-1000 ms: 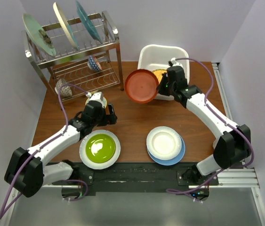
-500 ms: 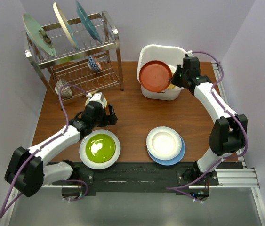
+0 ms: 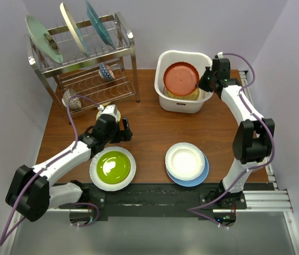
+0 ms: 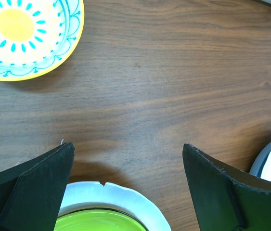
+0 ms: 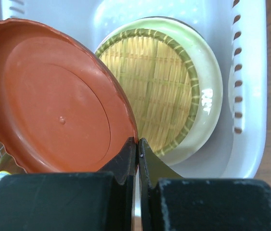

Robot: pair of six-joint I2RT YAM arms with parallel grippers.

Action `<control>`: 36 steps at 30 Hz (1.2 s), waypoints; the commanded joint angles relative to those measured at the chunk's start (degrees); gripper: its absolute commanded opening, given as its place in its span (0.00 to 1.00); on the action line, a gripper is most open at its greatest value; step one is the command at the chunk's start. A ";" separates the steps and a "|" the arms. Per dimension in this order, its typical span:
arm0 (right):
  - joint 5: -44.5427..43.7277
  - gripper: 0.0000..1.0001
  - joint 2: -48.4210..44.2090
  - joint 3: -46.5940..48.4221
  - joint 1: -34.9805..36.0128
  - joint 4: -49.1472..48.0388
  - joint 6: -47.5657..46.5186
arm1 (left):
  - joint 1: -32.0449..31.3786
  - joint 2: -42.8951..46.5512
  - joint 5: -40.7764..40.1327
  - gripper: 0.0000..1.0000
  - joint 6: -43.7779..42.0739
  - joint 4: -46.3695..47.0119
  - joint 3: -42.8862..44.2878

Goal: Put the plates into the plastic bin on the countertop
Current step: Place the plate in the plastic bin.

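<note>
Lime green marks the nearest task item: the lime green plate (image 3: 112, 167) lies flat at the near left of the wooden table (image 3: 149, 127). To its right a white plate (image 3: 185, 159) sits stacked on a blue plate (image 3: 198, 178). None of these is in the bin yet. Just beyond the green plate the left gripper (image 4: 128, 159) hovers with its jaws spread wide and nothing between them. The patterned bowl (image 4: 24, 33) lies further off to its left.

The step in hand is at the far right. The right gripper (image 5: 137, 144) has its jaws pinched tight on the rim of the rust-orange plate (image 5: 53, 96). It holds that plate tilted over the plastic bin (image 3: 184, 108), above the yellow woven-look plate (image 5: 164, 82) that already lies on the bin's floor.

To finish this well, I judge the plate should go down slowly. Its free left edge should meet the woven plate first, and then the held edge should sink until the two nest. Only then should the jaws part, because a release from this height could chip either plate. The fingers work close to the bin's right wall (image 5: 251, 72), so the wrist should come straight down and lift straight out, without scraping the rolled rim. It also helps to centre the plate over the one below, so that later plates stack level.

Furthest away, at the far left, the wire rack (image 3: 125, 58) holds a grey plate (image 3: 43, 38), a cream plate (image 3: 74, 27) and a blue-green plate (image 3: 100, 24) on edge.
</note>
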State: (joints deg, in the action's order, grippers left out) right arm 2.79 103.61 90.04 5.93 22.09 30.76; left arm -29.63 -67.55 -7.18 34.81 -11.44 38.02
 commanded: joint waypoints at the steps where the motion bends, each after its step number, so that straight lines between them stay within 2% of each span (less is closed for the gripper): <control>1: 0.99 0.00 3.24 5.83 -1.97 -0.47 -0.27 | 0.45 -0.04 0.32 1.00 -0.88 1.42 0.65; 12: 2.92 0.02 10.64 10.60 -2.68 1.29 -0.44 | 0.54 -0.30 0.50 1.00 -0.88 1.25 0.83; 17: 3.63 0.08 11.87 10.95 -2.77 1.64 -0.62 | 0.54 -0.30 0.68 1.00 -0.79 1.25 0.74; 22: 4.42 0.22 11.96 10.95 -2.77 1.56 -0.97 | 0.54 -0.04 0.85 1.00 -0.79 0.90 0.65; 24: 4.86 0.32 12.31 11.82 -2.86 1.73 -1.14 | 0.54 0.22 1.11 1.00 -0.88 0.72 0.83; 31: 4.42 0.53 11.26 12.35 -3.12 2.70 -1.32 | 0.62 1.98 0.94 1.00 -0.71 -0.42 1.44; 36: 3.98 0.57 8.72 10.95 -3.12 1.99 -1.76 | 0.71 2.33 0.68 1.00 -0.62 -1.12 1.35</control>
State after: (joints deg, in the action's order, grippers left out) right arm 6.20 116.20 100.18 3.18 24.51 30.09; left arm -29.56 -66.74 -6.35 34.81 -12.36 38.02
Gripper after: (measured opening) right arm 0.567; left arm 0.997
